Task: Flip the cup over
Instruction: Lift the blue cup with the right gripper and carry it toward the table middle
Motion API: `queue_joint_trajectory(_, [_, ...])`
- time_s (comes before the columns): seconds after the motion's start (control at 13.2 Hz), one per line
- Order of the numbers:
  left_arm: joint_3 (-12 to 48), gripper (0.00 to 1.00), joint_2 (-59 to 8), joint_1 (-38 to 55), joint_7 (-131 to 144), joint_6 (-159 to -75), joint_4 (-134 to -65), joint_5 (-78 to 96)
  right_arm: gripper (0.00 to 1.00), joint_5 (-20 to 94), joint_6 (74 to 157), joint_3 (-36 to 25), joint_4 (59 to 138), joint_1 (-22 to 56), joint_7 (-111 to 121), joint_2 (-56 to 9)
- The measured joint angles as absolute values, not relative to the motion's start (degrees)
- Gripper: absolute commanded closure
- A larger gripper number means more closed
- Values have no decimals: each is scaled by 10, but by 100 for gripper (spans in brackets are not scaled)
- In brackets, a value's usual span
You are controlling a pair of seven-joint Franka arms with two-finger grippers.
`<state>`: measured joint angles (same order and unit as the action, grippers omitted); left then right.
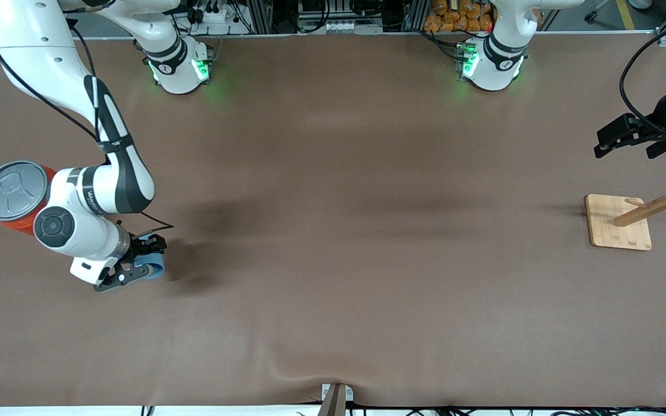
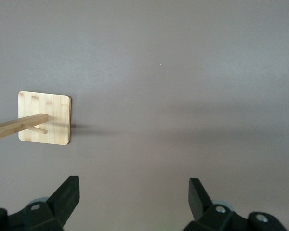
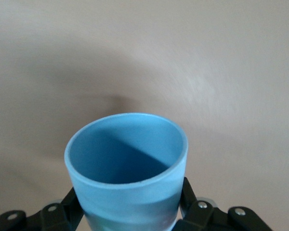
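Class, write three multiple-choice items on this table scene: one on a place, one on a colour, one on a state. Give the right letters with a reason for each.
1. Where is the wooden rack?
A. toward the left arm's end of the table
B. beside the orange can
C. inside the cup

2. What colour is the cup?
A. red
B. light blue
C. green

3. How is the left hand?
A. shut on the cup
B. shut on the rack
C. open, holding nothing

Key: 1 A, the rack stands below the left hand in the front view. 2 B, the right wrist view shows it blue, clamped by the right hand. 3 C, its fingers stand wide apart over bare table.
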<state>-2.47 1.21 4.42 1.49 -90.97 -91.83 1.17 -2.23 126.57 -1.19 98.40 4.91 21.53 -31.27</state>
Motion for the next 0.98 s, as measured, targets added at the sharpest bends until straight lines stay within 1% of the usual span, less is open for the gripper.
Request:
queue_joint_trajectory(0.53, [-25, 0, 10, 44, 15, -910, -918, 12, 82, -22, 1265, -12, 952, 58, 406, -313])
queue_joint_trajectory(0.76, [-25, 0, 10, 44, 15, -910, -919, 12, 81, -22, 1265, -9, 940, 101, 419, -313])
queue_joint_trajectory(0.98, [-24, 0, 7, 44, 15, -909, -919, 12, 81, -22, 1265, -7, 931, 172, 420, -314])
